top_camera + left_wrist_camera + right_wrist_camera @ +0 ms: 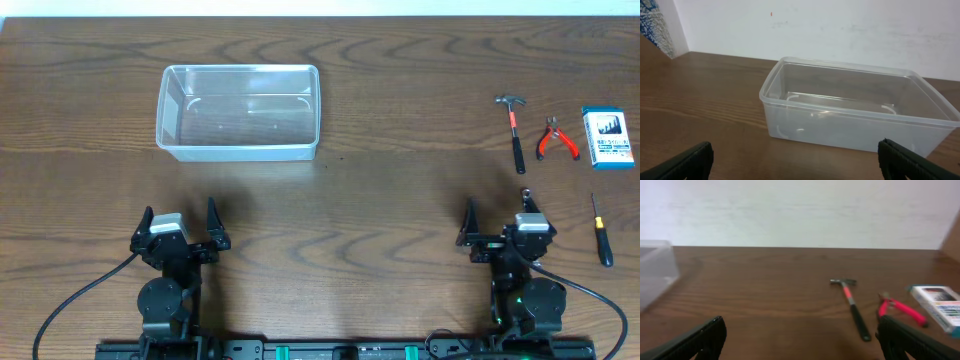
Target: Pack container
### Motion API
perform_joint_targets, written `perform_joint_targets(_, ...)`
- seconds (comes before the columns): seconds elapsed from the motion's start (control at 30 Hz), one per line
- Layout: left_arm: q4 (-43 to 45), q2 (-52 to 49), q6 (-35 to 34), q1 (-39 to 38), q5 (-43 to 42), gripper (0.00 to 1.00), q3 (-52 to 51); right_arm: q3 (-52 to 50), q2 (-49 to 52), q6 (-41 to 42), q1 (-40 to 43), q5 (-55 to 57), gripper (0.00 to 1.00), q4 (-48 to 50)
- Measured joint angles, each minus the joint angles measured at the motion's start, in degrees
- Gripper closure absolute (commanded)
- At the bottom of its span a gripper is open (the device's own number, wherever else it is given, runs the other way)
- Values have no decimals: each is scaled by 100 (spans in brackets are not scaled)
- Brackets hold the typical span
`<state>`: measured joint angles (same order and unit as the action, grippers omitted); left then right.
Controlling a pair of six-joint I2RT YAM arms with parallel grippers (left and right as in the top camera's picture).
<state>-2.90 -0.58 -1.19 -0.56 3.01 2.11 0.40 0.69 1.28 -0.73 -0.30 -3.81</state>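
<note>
The clear plastic container (238,112) stands empty at the back left of the table; it also shows in the left wrist view (855,110) and its corner in the right wrist view (655,272). A small hammer (514,130) (852,305), red-handled pliers (556,139) (900,307), a blue-and-white box (608,138) (938,304) and a black screwdriver (600,230) lie at the right. My left gripper (180,225) (800,162) is open and empty in front of the container. My right gripper (497,222) (802,337) is open and empty, in front of the tools.
The wooden table (400,150) stretches bare between the container and the tools. A white wall (815,25) stands behind the table's far edge.
</note>
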Motion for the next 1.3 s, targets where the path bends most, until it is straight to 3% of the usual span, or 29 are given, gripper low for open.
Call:
perform_joint_targets(0.37,0,0,0,0,-2,2,0,0,42,2402,0,-2015,1,146)
perform_joint_targets(0.87,-2,0,0,0,-2,2,0,0,98,3276,0,-4201,1,153)
perform_joint_targets(1.3,0,0,0,0,-2,2,0,0,103,4074,0,-5268,1,249)
